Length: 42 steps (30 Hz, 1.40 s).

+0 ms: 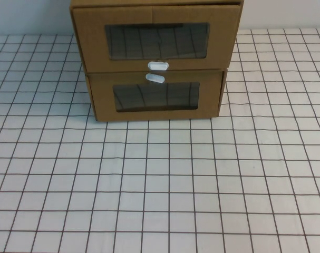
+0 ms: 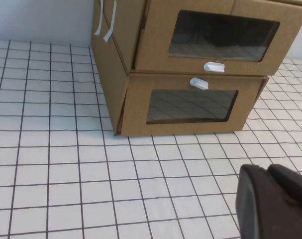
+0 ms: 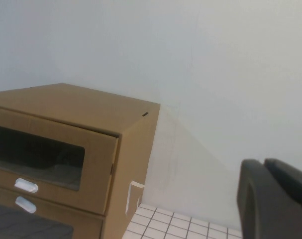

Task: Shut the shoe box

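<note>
The shoe box is the upper of two stacked brown cardboard drawers at the back of the table. It has a wide clear window and a white pull tab just below it. Its front stands a little proud of the casing, as the right wrist view also shows. My left gripper is shut and empty, low over the table in front of the boxes and apart from them. My right gripper is shut and empty, raised well in front of the boxes, off to the right and apart from them. Neither gripper appears in the high view.
Under the shoe box sits a slightly narrower drawer with its white tab above its window. The table wears a white cloth with a black grid. A pale wall rises behind the boxes.
</note>
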{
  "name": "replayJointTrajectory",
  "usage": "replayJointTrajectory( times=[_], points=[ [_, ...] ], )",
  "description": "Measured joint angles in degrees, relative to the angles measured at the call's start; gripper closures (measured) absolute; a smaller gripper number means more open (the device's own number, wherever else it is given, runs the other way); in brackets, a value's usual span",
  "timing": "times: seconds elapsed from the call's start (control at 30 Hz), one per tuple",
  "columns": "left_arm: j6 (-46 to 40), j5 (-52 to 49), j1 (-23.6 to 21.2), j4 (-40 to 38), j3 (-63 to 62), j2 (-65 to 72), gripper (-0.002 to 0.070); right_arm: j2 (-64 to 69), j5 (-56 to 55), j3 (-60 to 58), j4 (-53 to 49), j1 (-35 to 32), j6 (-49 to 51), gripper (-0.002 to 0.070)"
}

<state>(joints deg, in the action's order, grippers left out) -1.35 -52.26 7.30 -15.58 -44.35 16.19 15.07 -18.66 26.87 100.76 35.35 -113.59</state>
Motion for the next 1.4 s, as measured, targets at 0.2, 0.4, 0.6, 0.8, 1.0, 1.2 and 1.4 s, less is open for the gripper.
replayJointTrajectory(
  times=[0.2,0.4,0.6,0.8,1.0,1.2,1.4],
  points=[
    [0.0,3.1,0.0,1.0,3.7,-0.3,0.0680,0.0,-0.1,0.0,0.0,0.0,0.0,0.0689],
    [-0.1,24.1,0.0,13.7,19.0,-6.6,0.0680,0.0,-0.1,0.0,0.0,0.0,0.0,0.0689],
    [0.2,35.7,0.0,18.7,36.2,-16.0,0.0680,0.0,-0.1,0.0,0.0,0.0,0.0,0.0689],
    [4.0,34.9,0.0,18.8,45.3,-16.7,0.0680,0.0,0.1,0.0,0.0,0.0,0.0,0.0689],
    [4.6,30.7,0.0,18.8,45.9,-16.7,0.0680,0.0,0.1,0.0,0.0,0.0,0.0,0.0689],
    [4.6,30.2,0.0,18.8,45.9,-16.7,0.0680,0.0,0.1,0.0,0.0,0.0,0.0,0.0689],
    [4.6,30.2,0.0,19.0,45.9,-16.7,0.0680,0.0,0.1,0.0,0.0,0.0,0.0,0.0689]
  ],
)
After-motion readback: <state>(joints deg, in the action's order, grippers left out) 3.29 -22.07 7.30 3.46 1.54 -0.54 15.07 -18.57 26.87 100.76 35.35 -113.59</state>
